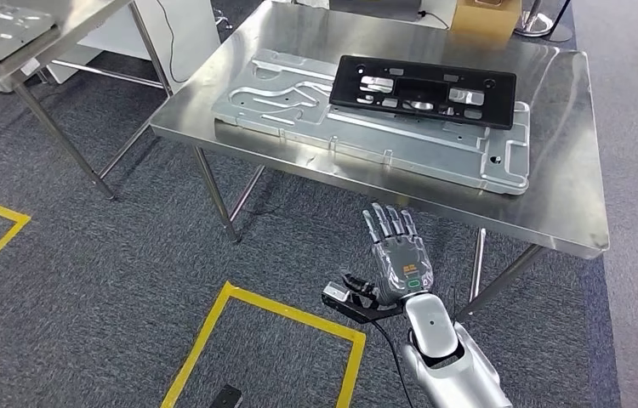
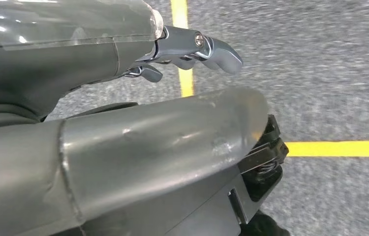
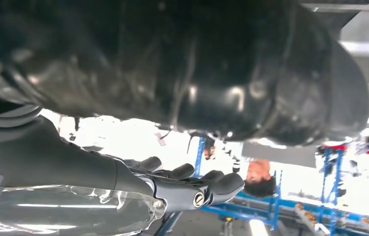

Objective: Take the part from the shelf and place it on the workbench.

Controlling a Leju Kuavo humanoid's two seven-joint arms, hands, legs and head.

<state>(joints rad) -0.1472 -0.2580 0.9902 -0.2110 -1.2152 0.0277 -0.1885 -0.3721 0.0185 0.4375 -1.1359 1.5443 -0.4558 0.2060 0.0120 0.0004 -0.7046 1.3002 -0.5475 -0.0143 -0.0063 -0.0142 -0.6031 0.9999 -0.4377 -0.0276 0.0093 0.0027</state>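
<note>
The right hand point(image 1: 397, 255), fingers spread and empty, hangs short of the desk point(image 1: 554, 204); the part point(image 1: 424, 90) lies ahead, lengthwise across.

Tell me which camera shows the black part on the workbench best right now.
The head view. It shows the whole black part lying flat on the grey metal plate on the workbench, with the right hand open below the table edge. The left wrist view looks at carpet and yellow floor tape; the right wrist view looks up past its own hand.
</note>
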